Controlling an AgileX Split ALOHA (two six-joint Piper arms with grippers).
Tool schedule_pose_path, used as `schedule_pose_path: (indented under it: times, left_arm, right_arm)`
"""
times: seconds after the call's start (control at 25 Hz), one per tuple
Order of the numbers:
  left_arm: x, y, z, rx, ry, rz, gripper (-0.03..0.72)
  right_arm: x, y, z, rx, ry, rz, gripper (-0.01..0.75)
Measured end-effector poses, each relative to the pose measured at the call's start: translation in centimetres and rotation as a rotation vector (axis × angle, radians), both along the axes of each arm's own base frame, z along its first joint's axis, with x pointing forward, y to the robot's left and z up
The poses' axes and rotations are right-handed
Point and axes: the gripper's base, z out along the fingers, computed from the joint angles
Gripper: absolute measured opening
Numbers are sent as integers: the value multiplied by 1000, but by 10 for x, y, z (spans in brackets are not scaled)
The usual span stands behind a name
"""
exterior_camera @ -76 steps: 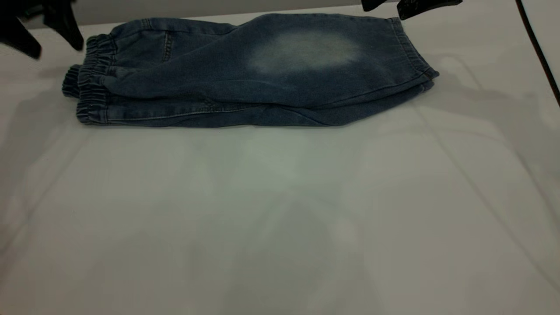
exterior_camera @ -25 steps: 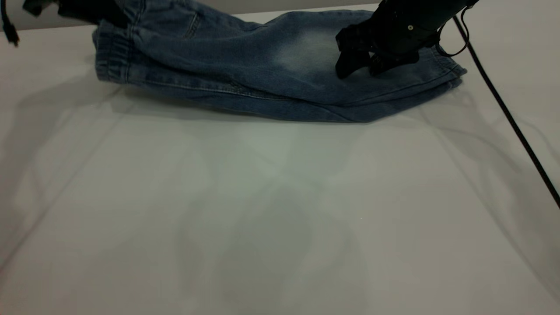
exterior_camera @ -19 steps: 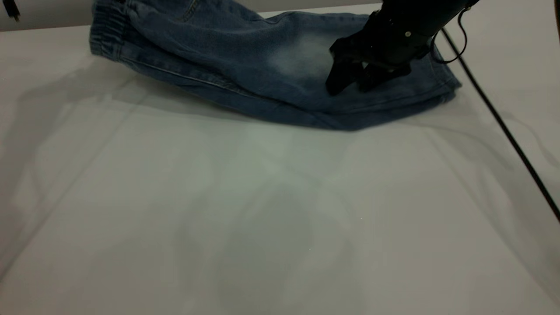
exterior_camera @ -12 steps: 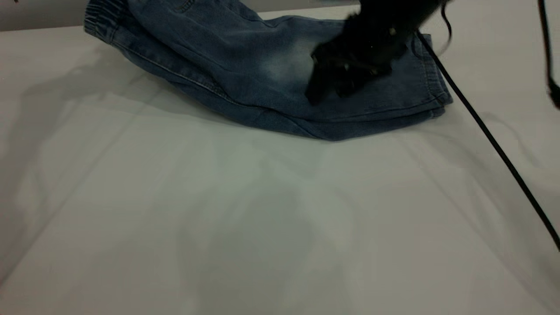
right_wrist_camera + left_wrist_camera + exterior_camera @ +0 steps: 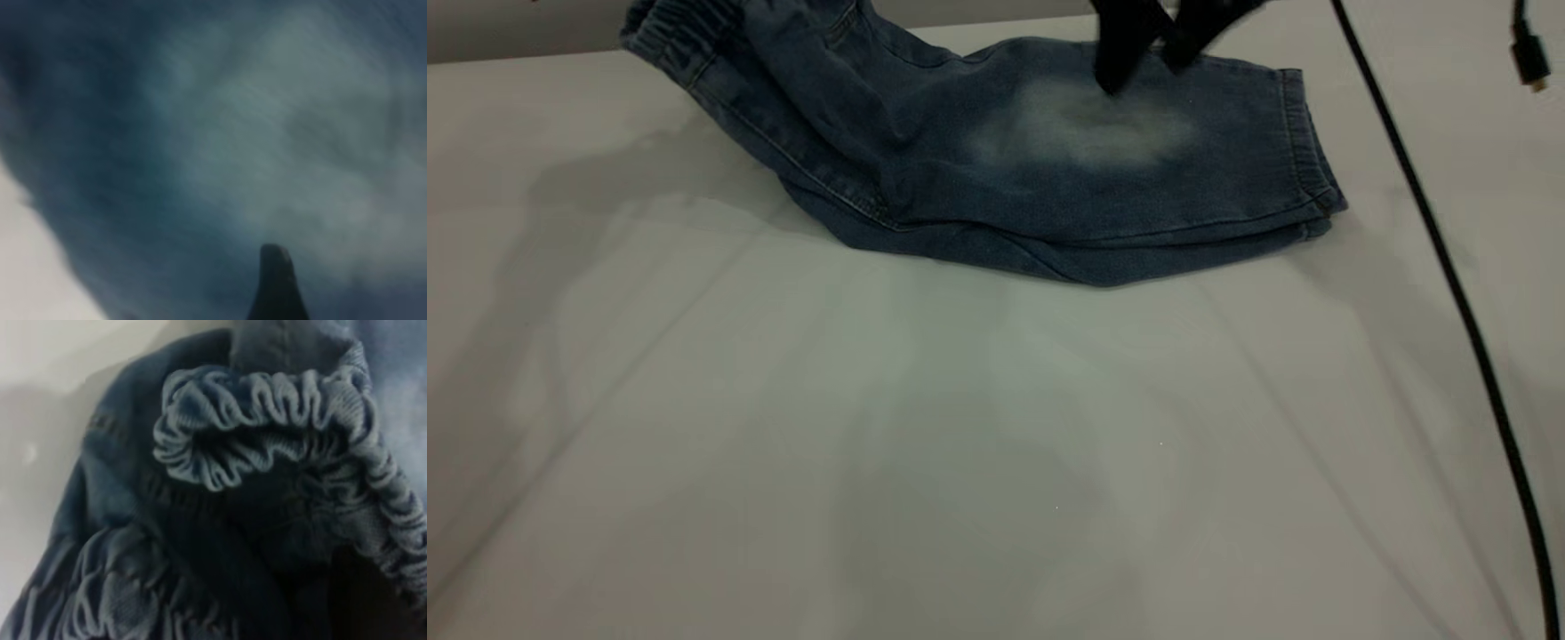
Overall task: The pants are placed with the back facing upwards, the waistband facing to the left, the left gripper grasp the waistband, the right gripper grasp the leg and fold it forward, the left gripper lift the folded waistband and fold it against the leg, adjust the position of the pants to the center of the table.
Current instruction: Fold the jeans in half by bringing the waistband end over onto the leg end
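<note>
The blue denim pants (image 5: 996, 169) lie folded lengthwise at the far side of the table (image 5: 960, 462). Their gathered waistband (image 5: 665, 25) is lifted off the surface at the upper left and runs out of the exterior view's top edge. It fills the left wrist view as bunched elastic waistband (image 5: 267, 407). The left gripper itself is out of the exterior view, holding the cloth. The leg (image 5: 1089, 129) with the pale faded patch lies flat, cuff to the right. My right gripper (image 5: 1143, 71) hovers just above that patch, fingers apart and empty. One of its fingers (image 5: 275, 287) shows over blurred denim.
A black cable (image 5: 1449, 267) runs down the right side of the table. A small black plug (image 5: 1528, 64) hangs at the upper right. The pants' cuff (image 5: 1307, 160) lies near that cable.
The waistband has been raised and carried to the right, bunching the upper half. The right gripper, which was pressing on the leg, has lifted off and uncovered the pale patch.
</note>
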Motion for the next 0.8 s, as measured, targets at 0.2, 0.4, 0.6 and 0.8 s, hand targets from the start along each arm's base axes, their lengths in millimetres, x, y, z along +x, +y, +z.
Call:
schedule_pose_path:
  times: [0.2,0.4,0.6,0.8]
  left_arm:
    - [-1,-35,12,-4,-38,-70,79]
    - [-3,-74,32,-18,-101,-136,79]
    - [-9,-105,48,-29,-151,-202,79]
    - [-15,-126,49,-32,-163,-238,79]
  right_arm:
    - [3,-9,-21,-113,16,-10,426]
    - [2,-8,-30,-107,39,-29,426]
    - [2,-7,-42,-105,64,-33,426]
    - [3,-7,-47,-100,58,-38,426]
